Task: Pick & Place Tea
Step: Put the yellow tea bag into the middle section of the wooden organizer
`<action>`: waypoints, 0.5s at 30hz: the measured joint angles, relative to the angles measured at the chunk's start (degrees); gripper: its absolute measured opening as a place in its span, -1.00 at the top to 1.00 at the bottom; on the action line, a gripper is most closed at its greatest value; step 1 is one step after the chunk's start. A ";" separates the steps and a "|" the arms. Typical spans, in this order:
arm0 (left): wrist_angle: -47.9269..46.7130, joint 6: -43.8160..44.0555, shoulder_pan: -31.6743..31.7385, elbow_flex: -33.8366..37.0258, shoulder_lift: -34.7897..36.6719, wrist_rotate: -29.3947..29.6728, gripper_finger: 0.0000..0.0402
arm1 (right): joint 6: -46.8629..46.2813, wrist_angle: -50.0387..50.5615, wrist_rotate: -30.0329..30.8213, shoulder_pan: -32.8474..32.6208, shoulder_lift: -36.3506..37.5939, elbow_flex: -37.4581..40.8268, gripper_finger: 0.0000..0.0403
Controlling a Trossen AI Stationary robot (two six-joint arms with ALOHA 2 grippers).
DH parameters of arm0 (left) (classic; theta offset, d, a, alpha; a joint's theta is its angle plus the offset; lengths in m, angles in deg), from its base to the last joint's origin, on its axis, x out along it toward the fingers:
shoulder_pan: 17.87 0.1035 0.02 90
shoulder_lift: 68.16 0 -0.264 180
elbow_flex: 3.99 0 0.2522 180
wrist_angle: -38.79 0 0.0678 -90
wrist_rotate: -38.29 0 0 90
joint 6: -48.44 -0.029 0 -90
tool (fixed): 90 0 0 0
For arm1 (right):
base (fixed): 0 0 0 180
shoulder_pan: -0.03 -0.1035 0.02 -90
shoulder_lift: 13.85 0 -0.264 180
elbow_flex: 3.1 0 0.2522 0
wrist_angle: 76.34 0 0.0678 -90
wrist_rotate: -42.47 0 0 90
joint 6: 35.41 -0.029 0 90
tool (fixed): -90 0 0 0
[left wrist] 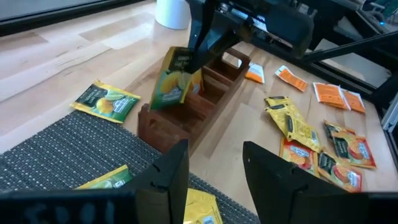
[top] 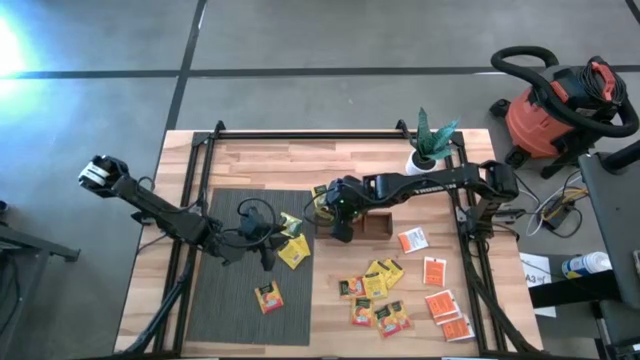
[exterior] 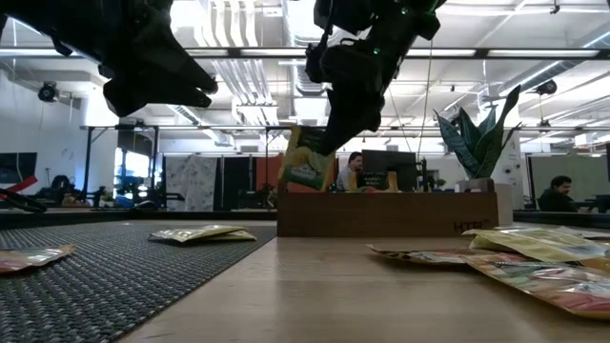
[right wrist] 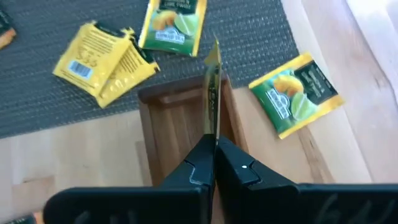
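Tea sachet [left wrist: 174, 79], the yellow-green lemon one, hangs edge-down from my right gripper [right wrist: 214, 144], whose fingers are pinched tight on its top edge. It sits directly above the end compartment of the brown wooden tray [left wrist: 186, 118], the end nearest the dark woven mat [top: 245, 300]. Seen from above, that puts the load just at 9 o'clock of the tray, a little past table centre.

I judge this as the placing step: the pick is done and the sachet is lined up over the slot but not yet inside.

Next I'd lower it straight down, keeping it vertical so it slips between the walls, then release.

My left gripper [left wrist: 214, 168] hovers over the mat at 9 o'clock from the tray, fingers spread and empty. More loose sachets lie on the mat, and a cluster of yellow and orange ones [top: 385, 295] waits at 5 o'clock of the tray.
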 joint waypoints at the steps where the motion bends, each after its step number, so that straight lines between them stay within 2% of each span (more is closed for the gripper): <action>1: 0.00 0.00 0.00 0.00 0.00 -0.01 0.28 | 0.40 0.73 0.01 0.08 0.00 0.00 0.96; 7: 0.02 0.01 0.02 0.00 0.00 0.02 0.28 | 5.08 4.90 -0.92 0.16 0.00 0.00 0.96; 15: 0.02 0.07 0.15 0.00 0.00 0.04 0.28 | 10.50 5.21 -1.97 0.27 -0.04 0.00 0.96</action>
